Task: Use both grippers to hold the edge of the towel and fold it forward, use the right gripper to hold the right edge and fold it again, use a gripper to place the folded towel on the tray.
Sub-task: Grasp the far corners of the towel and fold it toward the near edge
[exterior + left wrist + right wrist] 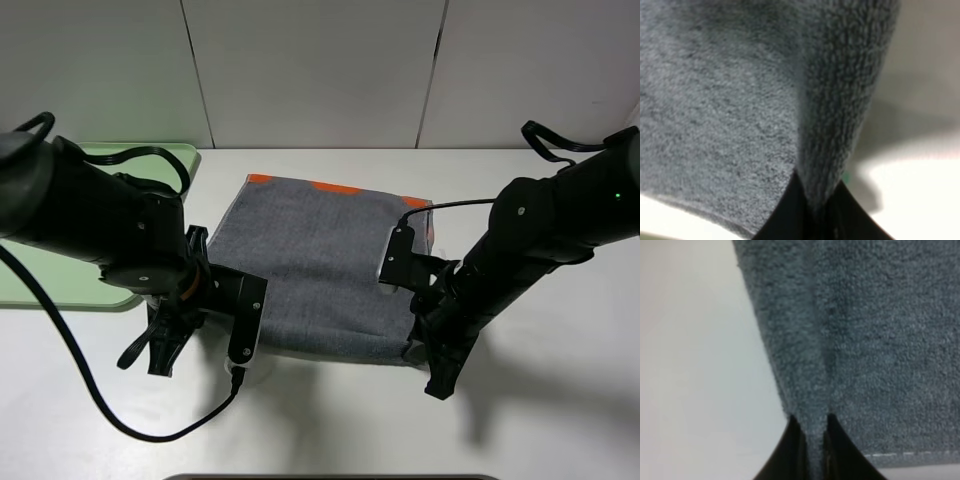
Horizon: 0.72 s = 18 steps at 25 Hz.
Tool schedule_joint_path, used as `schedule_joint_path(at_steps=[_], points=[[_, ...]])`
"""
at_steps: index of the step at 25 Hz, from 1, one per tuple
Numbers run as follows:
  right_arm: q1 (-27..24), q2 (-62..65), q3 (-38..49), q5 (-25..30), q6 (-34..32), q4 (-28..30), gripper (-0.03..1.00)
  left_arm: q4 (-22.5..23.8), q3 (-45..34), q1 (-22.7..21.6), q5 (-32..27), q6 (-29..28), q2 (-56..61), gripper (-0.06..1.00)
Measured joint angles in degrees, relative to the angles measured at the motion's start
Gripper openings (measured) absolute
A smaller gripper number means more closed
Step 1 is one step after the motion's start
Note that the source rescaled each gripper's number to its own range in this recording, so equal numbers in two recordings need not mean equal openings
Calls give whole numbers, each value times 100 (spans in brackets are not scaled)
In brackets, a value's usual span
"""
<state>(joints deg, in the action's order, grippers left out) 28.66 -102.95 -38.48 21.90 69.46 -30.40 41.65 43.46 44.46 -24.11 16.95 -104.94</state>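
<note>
The dark grey towel (320, 265) lies on the white table, its orange stripe (335, 186) at the far end. Its plain near edge (330, 350) is raised slightly off the table. My left gripper (195, 317) is shut on the near left corner; the left wrist view shows cloth (740, 100) pinched between the black jaws of the left gripper (812, 215). My right gripper (418, 348) is shut on the near right corner; the right wrist view shows a fold of towel (880, 340) clamped in the right gripper (815, 450). The pale green tray (55, 285) lies at the left, partly hidden by the left arm.
Black cables loop from both arms, one trailing over the table (150, 430) in front of the left arm. White wall panels stand behind the table. A dark edge shows at the bottom of the high view.
</note>
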Motion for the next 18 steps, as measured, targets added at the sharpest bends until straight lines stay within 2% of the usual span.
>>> schedule_joint_path(at_steps=[8,18], points=[[0,558,5,331,-373,102,0,0,-6,0,-325,0,762,0],[0,1636,-2,891,-1512,777,0,-80,-9,17,-794,0,1647,0]])
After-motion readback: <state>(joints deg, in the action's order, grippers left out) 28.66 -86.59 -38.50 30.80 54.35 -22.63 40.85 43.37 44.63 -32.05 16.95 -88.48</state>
